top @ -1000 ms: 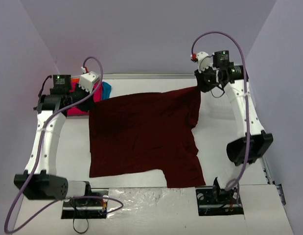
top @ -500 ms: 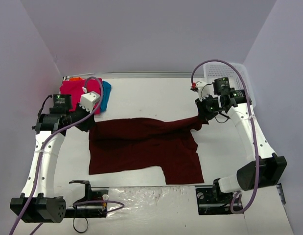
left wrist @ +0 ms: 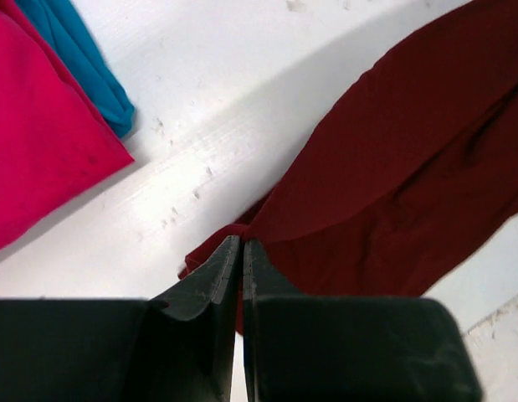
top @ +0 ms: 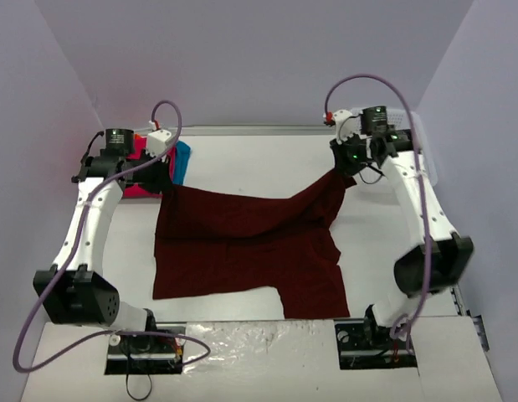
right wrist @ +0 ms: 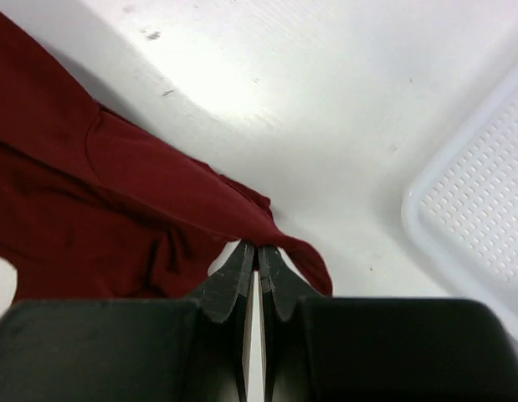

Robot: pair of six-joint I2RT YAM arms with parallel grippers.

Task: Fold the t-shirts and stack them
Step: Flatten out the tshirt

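The maroon t-shirt (top: 242, 243) lies across the middle of the table (top: 259, 155). Its near half is spread flat, and its far edge is raised off the surface at both ends. The left gripper (left wrist: 241, 243) has its fingers pressed together on the far-left corner of the cloth. The right gripper (right wrist: 257, 248) is pinched tight on the far-right corner, which has a sleeve bunched under it. Between the two grips the far edge sags in loose folds, and one sleeve trails toward the near right.

A pink t-shirt (left wrist: 33, 126) lies at the far left just beside the held corner, apart from the maroon cloth and partly hidden behind the left arm (top: 91, 226). A teal t-shirt (left wrist: 79, 59) shows along its right side. A white mesh basket (right wrist: 480, 205) sits at the far right, close to the right gripper, with the right arm (top: 417, 201) crossing in front of it in the top view.
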